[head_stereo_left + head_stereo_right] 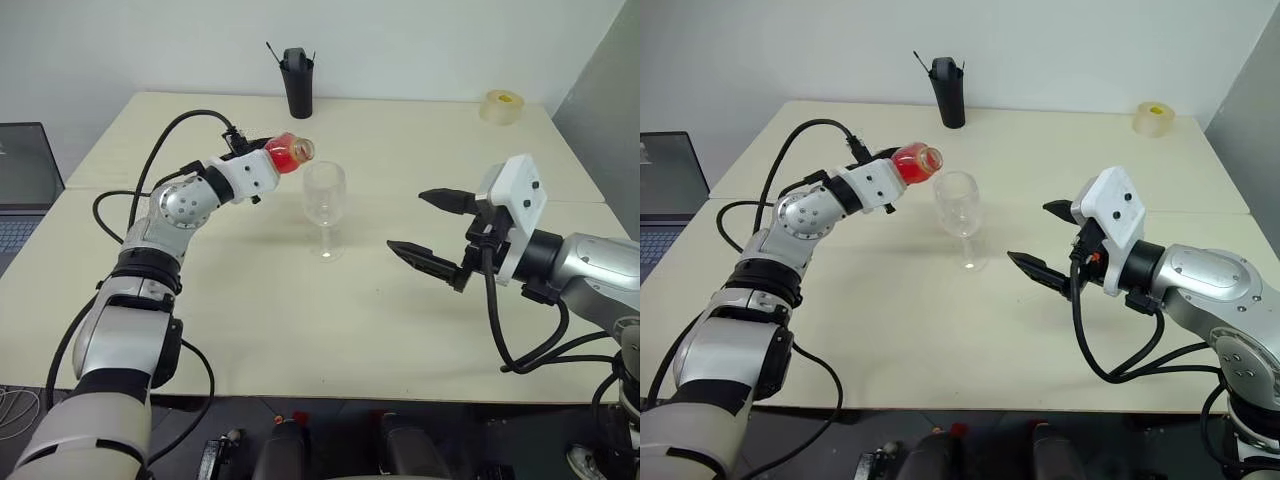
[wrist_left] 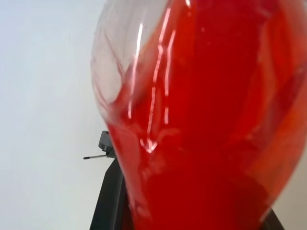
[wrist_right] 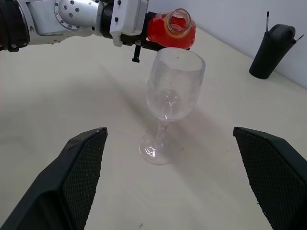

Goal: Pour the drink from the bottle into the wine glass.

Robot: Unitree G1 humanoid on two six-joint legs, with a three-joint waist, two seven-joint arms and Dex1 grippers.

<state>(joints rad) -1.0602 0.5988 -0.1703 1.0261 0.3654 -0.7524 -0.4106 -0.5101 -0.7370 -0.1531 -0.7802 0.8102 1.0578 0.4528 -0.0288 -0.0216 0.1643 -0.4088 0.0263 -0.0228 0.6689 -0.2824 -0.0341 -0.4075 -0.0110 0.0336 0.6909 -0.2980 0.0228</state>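
Above the middle of the table (image 1: 400, 330), the left end effector (image 1: 262, 160) grips the bottle (image 1: 290, 152), tipped on its side with its open mouth just over the rim of the wine glass (image 1: 324, 205). The drink (image 3: 163, 31) sits red inside the bottle. The right end effector (image 1: 432, 228) hovers nearby, spread wide, holding nothing.

Head pair: 2 eyes look forward and down from above the table (image 1: 300, 340); the right eye sits slightly aside, so things shift a little.
Left wrist view: pressed right against the bottle (image 2: 201, 120), with the pen holder (image 2: 108, 201) behind at lower left of frame.
Right wrist view: low, facing across the table toward the wine glass (image 3: 170, 96), fairly near.
Shared: wine glass, bottle and pen holder appear in head and right wrist views.
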